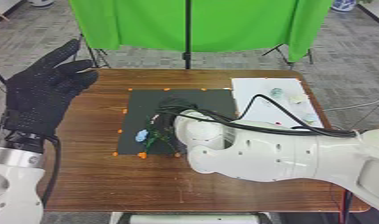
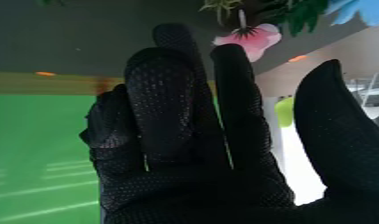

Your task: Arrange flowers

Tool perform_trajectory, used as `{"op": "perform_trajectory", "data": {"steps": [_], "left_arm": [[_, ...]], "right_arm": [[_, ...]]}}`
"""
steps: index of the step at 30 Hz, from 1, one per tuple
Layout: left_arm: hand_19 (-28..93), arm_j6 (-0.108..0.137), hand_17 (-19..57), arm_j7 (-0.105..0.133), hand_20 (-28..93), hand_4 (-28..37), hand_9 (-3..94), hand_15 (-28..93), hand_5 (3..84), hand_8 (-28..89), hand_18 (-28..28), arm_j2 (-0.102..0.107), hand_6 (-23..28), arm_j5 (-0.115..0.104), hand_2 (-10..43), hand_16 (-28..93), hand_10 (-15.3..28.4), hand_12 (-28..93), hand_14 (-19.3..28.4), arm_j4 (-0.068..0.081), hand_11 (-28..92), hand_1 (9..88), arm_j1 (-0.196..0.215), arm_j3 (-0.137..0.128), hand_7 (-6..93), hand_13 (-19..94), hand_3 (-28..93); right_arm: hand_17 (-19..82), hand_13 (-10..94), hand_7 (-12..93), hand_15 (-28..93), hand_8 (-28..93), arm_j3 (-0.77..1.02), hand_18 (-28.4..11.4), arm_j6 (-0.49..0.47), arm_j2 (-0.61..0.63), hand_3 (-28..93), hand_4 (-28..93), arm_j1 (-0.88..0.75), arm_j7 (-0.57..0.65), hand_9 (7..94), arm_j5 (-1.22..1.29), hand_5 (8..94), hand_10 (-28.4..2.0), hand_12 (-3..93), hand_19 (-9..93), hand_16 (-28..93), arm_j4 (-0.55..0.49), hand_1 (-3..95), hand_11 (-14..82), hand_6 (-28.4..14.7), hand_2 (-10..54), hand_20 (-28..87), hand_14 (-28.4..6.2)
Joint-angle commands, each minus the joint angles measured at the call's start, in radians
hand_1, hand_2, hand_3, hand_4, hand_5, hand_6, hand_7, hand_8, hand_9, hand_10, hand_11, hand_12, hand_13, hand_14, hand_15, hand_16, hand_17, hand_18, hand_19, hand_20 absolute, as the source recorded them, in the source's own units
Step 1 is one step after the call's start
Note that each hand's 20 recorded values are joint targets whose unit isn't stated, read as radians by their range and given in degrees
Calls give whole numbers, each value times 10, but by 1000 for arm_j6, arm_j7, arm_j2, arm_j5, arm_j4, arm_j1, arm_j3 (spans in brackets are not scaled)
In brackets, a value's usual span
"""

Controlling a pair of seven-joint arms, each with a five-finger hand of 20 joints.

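Behind the brown wooden table (image 1: 88, 185) hangs a bright green cloth (image 1: 132, 25), with grey carpet around. The right arm (image 1: 265, 155) comes in low over the table from the right, and its hand (image 1: 174, 106) is above the dark mat (image 1: 141, 110), partly hidden by its own wrist. Seen from the wrist, the right hand (image 2: 168, 185) is partly open, two fingers extended, the others curled and the thumb apart. A pink flower (image 2: 254, 40) is just beyond one fingertip; whether they touch, I cannot tell. Near it are green leaves (image 2: 303, 15) and a blue flower (image 2: 359, 10), which lies towards the mat's near left part. The left hand (image 1: 48, 87) is raised at the table's left side, open, its fingers loosely bent. To the right, a white sheet (image 1: 256, 97) bears a pale green piece (image 1: 276, 92). Black cables (image 1: 283, 131) loop over the right arm, which covers part of the mat and sheet.
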Motion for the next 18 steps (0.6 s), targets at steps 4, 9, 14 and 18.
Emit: {"op": "perform_trajectory", "data": {"steps": [4, 9, 14, 18], "left_arm": [[630, -14, -49, -18, 243, -226, 359, 624, 380, -100, 250, 7, 100, 2, 79, -126, 222, 120, 284, 15, 346, 231, -29, 23, 147, 271, 793], [631, -20, -49, -22, 243, -226, 359, 624, 380, -100, 250, 5, 100, 3, 79, -126, 222, 120, 284, 20, 347, 231, -36, 30, 148, 271, 792], [631, -18, -49, -31, 243, -226, 359, 624, 380, -101, 250, -2, 99, 4, 79, -127, 222, 120, 284, 19, 346, 232, -26, 26, 148, 271, 792], [631, -9, -49, -31, 243, -225, 359, 623, 380, -101, 250, -9, 100, 3, 79, -127, 222, 120, 284, 14, 346, 231, -7, 18, 148, 271, 792]], "right_arm": [[403, 711, 113, 753, -125, 27, -232, 18, -24, 777, -233, 2, 34, 674, 35, 530, -180, 148, 932, 164, 36, 208, 188, 9, 94, 320, -116], [406, 712, 112, 753, -124, 38, -232, 28, -34, 781, -233, -7, 40, 670, 60, 471, -179, 149, 932, 162, 44, 206, 193, 12, 95, 326, -116], [407, 711, 116, 755, -125, 47, -233, 33, -26, 784, -233, -17, 34, 665, 54, 439, -180, 149, 932, 162, 33, 204, 197, 13, 95, 328, -117], [407, 711, 115, 756, -125, 65, -233, 43, -16, 786, -234, -27, 22, 663, 41, 425, -180, 148, 932, 161, 25, 203, 200, 12, 95, 328, -117]]}}
